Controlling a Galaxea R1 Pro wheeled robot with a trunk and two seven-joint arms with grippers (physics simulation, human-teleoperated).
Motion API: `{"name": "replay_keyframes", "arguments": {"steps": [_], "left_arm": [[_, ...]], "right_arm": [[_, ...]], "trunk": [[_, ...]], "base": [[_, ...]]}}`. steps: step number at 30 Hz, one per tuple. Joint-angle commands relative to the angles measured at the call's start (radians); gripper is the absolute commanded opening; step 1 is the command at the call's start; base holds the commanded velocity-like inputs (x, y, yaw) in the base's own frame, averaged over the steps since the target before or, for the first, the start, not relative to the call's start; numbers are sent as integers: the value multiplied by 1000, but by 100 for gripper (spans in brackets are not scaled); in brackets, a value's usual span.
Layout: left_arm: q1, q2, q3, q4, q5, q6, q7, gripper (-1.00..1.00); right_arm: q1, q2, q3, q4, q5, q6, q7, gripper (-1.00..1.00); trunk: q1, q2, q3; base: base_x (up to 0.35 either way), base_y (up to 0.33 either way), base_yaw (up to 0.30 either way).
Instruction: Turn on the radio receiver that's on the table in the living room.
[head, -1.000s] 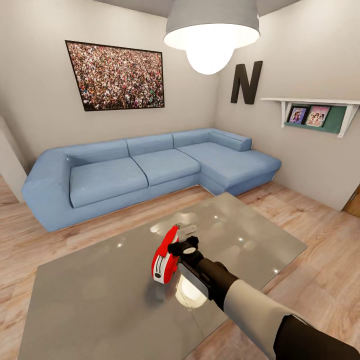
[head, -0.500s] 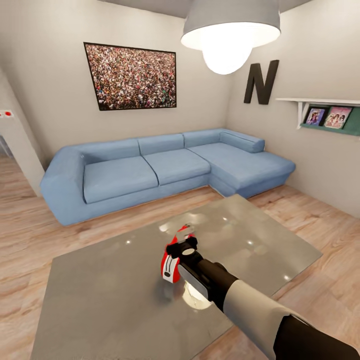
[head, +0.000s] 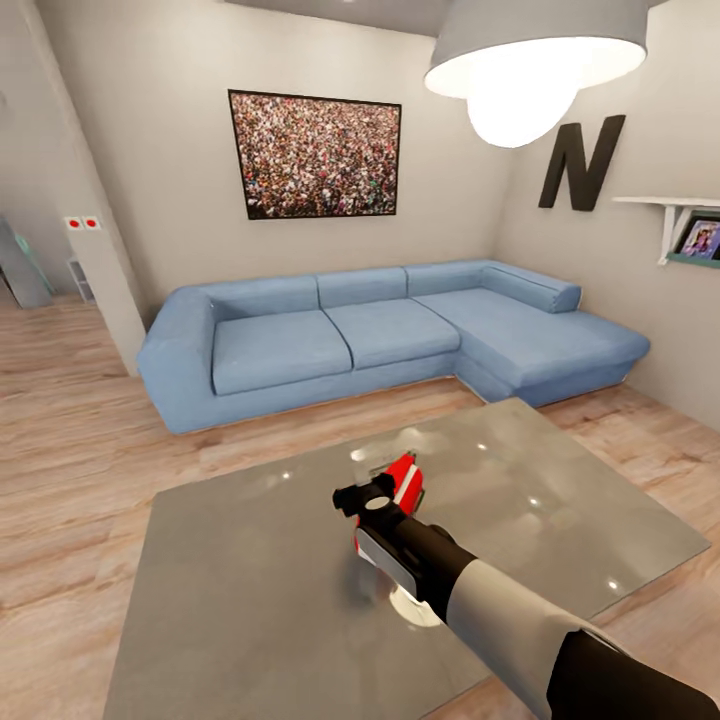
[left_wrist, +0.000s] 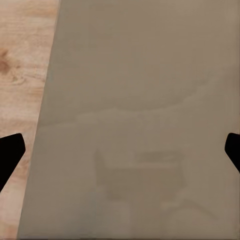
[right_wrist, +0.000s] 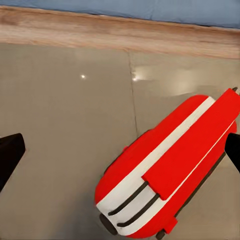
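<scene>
The red radio receiver (head: 405, 482) with white stripes lies on the glossy grey table (head: 250, 560), near its middle. In the head view my right gripper (head: 362, 496) sits just in front of it and hides its near end. The right wrist view shows the radio (right_wrist: 165, 170) lying slanted on the glass between my right gripper's (right_wrist: 120, 155) wide-apart fingertips (right_wrist: 10, 155), open and holding nothing. In the left wrist view my left gripper (left_wrist: 120, 155) hangs open over the table's bare top (left_wrist: 140, 100), close to its edge by the wood floor (left_wrist: 25, 50).
A blue L-shaped sofa (head: 380, 335) runs behind the table, under the crowd picture (head: 315, 155) and the dark letter N (head: 580, 162). A lit pendant lamp (head: 530, 60) hangs above. A wall shelf (head: 680, 225) is at the right. Wood floor surrounds the table, with a doorway at the left.
The whole head view has swung left, so the room has slid right in the picture. The radio, which stood left of my right gripper, now shows behind and to its right.
</scene>
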Motion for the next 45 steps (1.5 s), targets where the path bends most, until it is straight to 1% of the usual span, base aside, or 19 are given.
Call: {"name": "replay_keyframes", "arguments": {"steps": [1,7,9,10,11,12,14,15,17,19,22,23,25,29,32,33,34,39,45], "left_arm": [[0,0,0,0,0,0,0,100],[0,0,0,0,0,-1,0,100],[0,0,0,0,0,-1,0,100],[0,0,0,0,0,-1,0,100],[0,0,0,0,1,-1,0,100],[0,0,0,0,1,-1,0,100],[0,0,0,0,1,-1,0,100],[0,0,0,0,1,-2,0,100],[0,0,1,0,2,-3,0,100],[0,0,2,0,2,-15,0,100],[0,0,3,0,-1,-54,1,100],[0,-1,3,0,-1,-57,1,100],[0,-1,1,0,0,-59,1,100],[0,-2,0,0,0,-60,3,100],[0,-4,0,0,0,-60,4,100],[0,-4,0,0,0,-60,4,100],[0,-4,0,0,0,-60,5,100],[0,-4,0,0,0,-60,5,100],[0,-4,0,0,0,-60,5,100]], "right_arm": [[0,0,0,0,0,0,0,100],[0,0,-4,1,0,-1,-1,100],[0,0,-10,2,0,-1,-3,100],[0,0,-21,2,0,-1,-4,100],[0,0,-42,3,0,-1,-5,100],[0,0,-76,3,0,0,-5,100],[0,0,-163,5,1,5,-4,100],[0,0,-220,6,4,9,-2,100],[0,0,-255,6,7,11,-1,100],[0,0,-277,6,11,14,-1,100],[-1,0,-290,4,32,15,-2,100],[0,0,-292,4,34,15,-2,100],[0,0,-295,4,36,16,-2,100],[0,-21,-298,4,35,20,-2,100],[0,-31,-308,4,34,77,-2,100],[0,-32,-312,4,34,83,-1,100],[-1,-34,-327,4,36,96,-1,100],[-1,-37,-350,4,36,111,0,100],[-1,-37,-355,1,38,110,1,100]], "trunk": [[0,0,0],[0,0,0],[0,0,0],[0,0,0],[0,0,0],[0,0,0],[0,0,0],[0,0,0],[0,0,0],[0,0,0],[0,0,0],[0,0,0],[0,0,0],[0,0,0],[0,0,0],[0,0,0],[0,0,0],[0,0,0],[0,0,0]], "base": [[0,0,55],[0,0,17],[0,0,3],[0,0,2],[0,0,0],[0,0,0],[0,0,0],[0,0,0],[0,0,0],[0,0,0],[0,0,0],[0,0,0],[0,0,0],[0,0,0],[0,0,0],[0,0,0],[0,0,0],[0,0,0],[0,0,0]]}}
